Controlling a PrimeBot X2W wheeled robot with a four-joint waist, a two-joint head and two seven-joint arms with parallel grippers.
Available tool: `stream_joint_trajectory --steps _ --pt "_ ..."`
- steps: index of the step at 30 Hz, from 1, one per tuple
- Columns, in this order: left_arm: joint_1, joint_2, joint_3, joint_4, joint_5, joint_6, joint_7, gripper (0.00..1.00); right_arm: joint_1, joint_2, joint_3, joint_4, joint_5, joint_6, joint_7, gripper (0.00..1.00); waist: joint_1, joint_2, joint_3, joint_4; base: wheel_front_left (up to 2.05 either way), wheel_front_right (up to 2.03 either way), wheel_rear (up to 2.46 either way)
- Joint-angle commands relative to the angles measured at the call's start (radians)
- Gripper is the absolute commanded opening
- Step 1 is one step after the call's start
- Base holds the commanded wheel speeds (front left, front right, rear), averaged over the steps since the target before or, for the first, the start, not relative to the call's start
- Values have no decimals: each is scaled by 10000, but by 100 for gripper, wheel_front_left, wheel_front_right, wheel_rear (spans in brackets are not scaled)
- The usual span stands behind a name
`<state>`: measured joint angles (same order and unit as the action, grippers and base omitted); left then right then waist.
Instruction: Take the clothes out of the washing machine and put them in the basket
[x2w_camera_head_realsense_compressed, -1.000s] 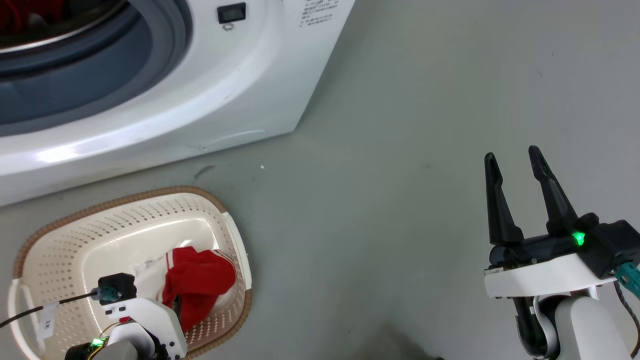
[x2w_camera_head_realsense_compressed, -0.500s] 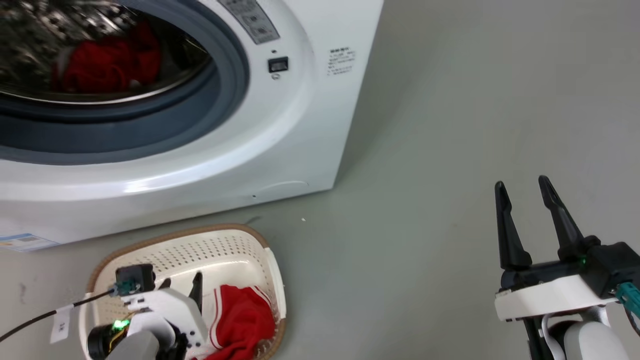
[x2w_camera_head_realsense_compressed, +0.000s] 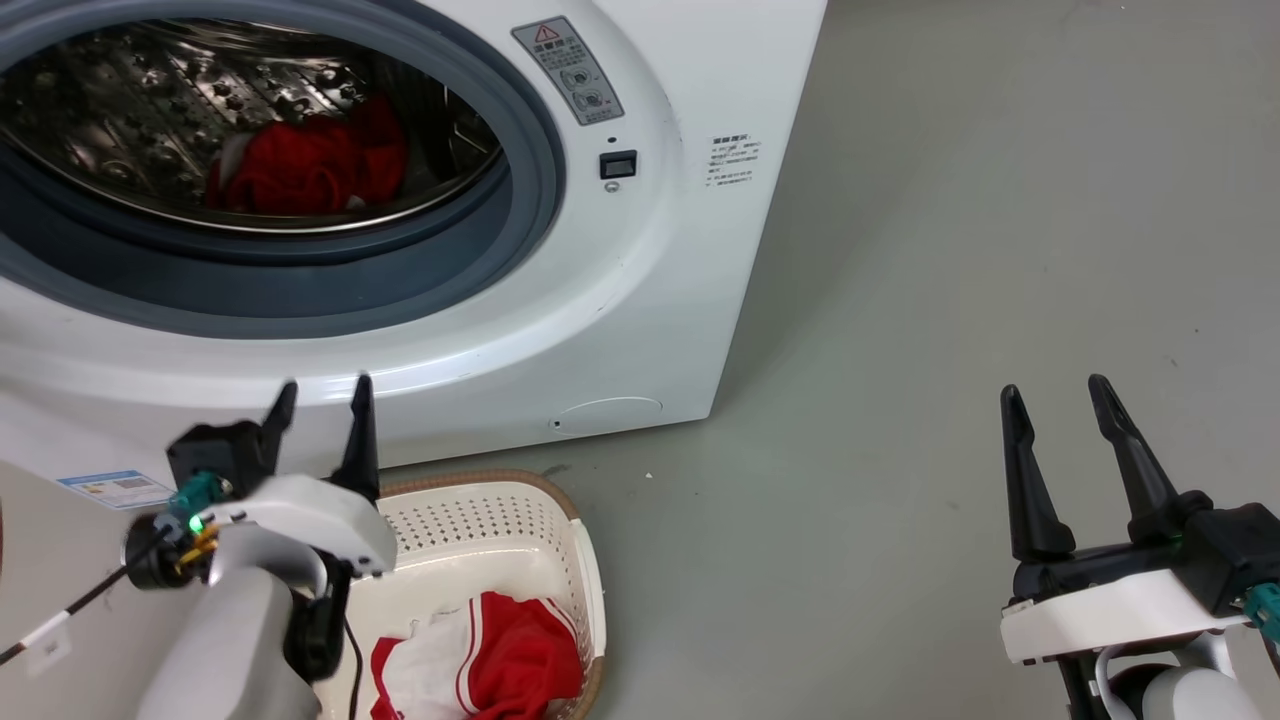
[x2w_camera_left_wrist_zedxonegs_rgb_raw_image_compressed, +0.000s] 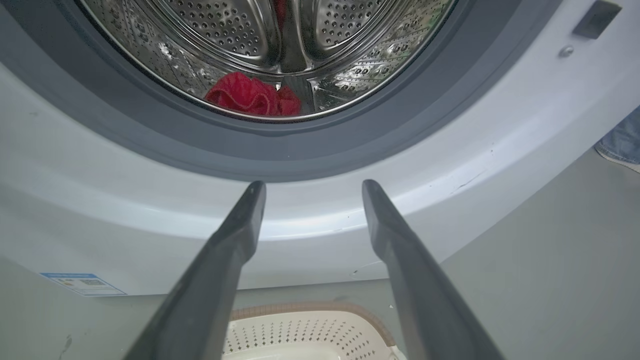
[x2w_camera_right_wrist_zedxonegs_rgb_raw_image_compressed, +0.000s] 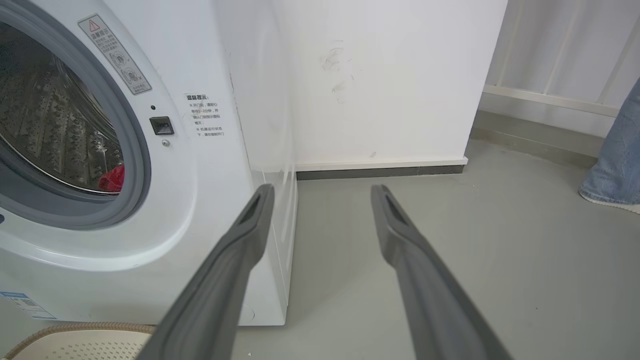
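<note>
The white washing machine (x2w_camera_head_realsense_compressed: 640, 290) stands with its porthole uncovered, and red clothes (x2w_camera_head_realsense_compressed: 300, 165) lie low in the steel drum (x2w_camera_left_wrist_zedxonegs_rgb_raw_image_compressed: 252, 95). On the floor before it sits the cream basket (x2w_camera_head_realsense_compressed: 590, 570), holding a red and white garment (x2w_camera_head_realsense_compressed: 500, 665). My left gripper (x2w_camera_head_realsense_compressed: 320, 390) is open and empty, raised above the basket's near side and pointing at the machine's lower front (x2w_camera_left_wrist_zedxonegs_rgb_raw_image_compressed: 310, 187). My right gripper (x2w_camera_head_realsense_compressed: 1055, 390) is open and empty over bare floor to the right of the machine (x2w_camera_right_wrist_zedxonegs_rgb_raw_image_compressed: 320, 187).
Grey floor (x2w_camera_head_realsense_compressed: 950, 250) spreads to the right of the machine. A white wall (x2w_camera_right_wrist_zedxonegs_rgb_raw_image_compressed: 390, 75) with a dark skirting runs behind. A person's jeans leg and shoe (x2w_camera_right_wrist_zedxonegs_rgb_raw_image_compressed: 612, 165) stand at the far right. A blue label (x2w_camera_head_realsense_compressed: 115, 488) sits low on the machine's front.
The head camera has tilted up, bringing the drum into view. My left gripper has risen out of the basket, leaving the red garment lying in it. The right gripper has stayed open.
</note>
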<state>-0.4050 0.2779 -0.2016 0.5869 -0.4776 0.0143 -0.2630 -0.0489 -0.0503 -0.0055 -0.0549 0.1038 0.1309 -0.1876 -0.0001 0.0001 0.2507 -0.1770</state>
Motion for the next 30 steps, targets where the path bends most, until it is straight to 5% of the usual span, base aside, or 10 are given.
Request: stream_joint_trajectory --steps 1,11,30 --pt "68 91 94 -176 129 57 -22 100 87 4 20 -26 40 -3 17 100 1 -1 30 -43 0 0 0" --pt "-2002 1043 378 -725 1049 -125 338 100 -211 4 274 -29 345 -3 -204 100 1 -1 802 -695 0 0 0" --pt "-7193 4008 -787 1719 2097 -1306 4551 100 -1066 5 1024 729 1450 -3 -780 100 1 -1 3231 -2535 0 0 0"
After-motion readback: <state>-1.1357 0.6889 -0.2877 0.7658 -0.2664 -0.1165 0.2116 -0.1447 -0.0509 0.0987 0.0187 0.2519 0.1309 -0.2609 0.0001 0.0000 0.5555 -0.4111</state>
